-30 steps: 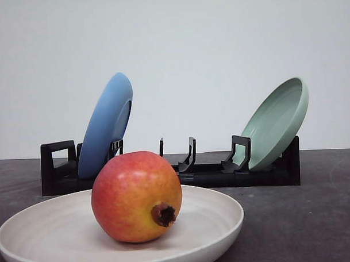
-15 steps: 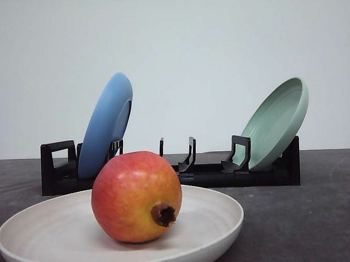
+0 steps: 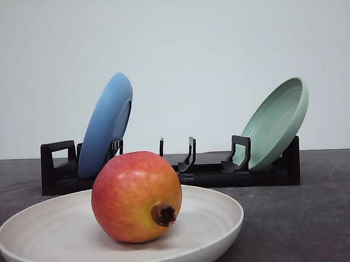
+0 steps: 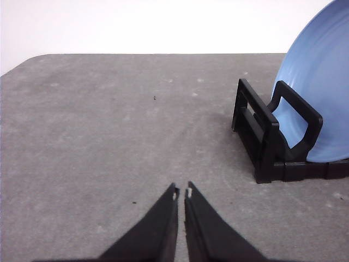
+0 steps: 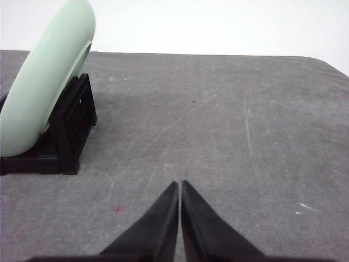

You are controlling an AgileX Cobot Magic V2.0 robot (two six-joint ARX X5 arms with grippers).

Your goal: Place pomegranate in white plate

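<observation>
No movement: pomegranate [image 3: 136,196] in white plate [image 3: 215,213].

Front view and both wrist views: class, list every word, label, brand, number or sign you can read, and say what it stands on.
None: no readable text in any of the three views.
The pomegranate, white plate, blue plate, pale green plate and black rack are all plain.
The jaws of both grippers bear no markings, and neither does the grey table.
</observation>
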